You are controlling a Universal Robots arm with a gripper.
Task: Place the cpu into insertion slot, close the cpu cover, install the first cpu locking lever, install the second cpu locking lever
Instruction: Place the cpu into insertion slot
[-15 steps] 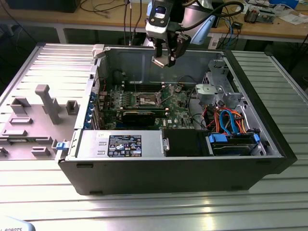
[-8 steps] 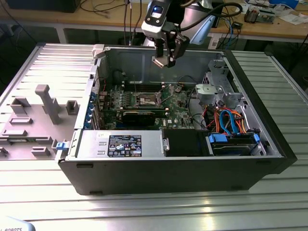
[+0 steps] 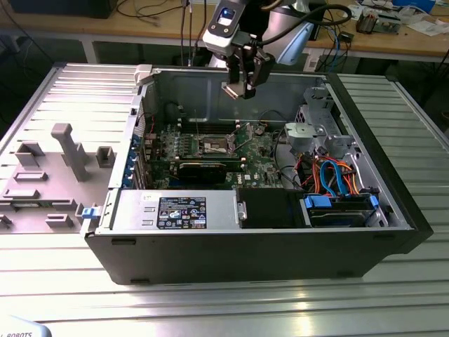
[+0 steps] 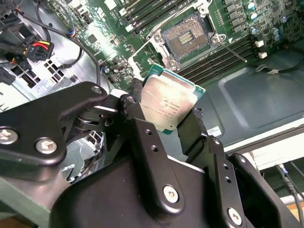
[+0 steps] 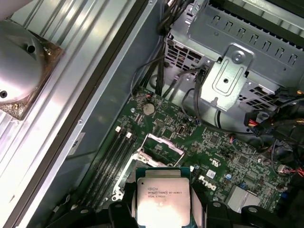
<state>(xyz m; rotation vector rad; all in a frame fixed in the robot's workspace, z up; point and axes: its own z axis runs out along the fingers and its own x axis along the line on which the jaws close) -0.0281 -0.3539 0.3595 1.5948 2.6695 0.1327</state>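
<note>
black hand (image 4: pixel 165 108) clenched on silver-grey flat square cpu (image 4: pixel 172 94) | below hand: square dark insertion slot (image 4: pixel 185 38), pins exposed | inside open black computer case (image 3: pixel 245 247)

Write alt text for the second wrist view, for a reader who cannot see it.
A black metal gripper holds the cpu, a small square chip with a pale silver-grey top, by two opposite edges above a green circuit board. Beyond it lies the insertion slot, a square dark socket with a silvery rim, uncovered and empty.
</note>
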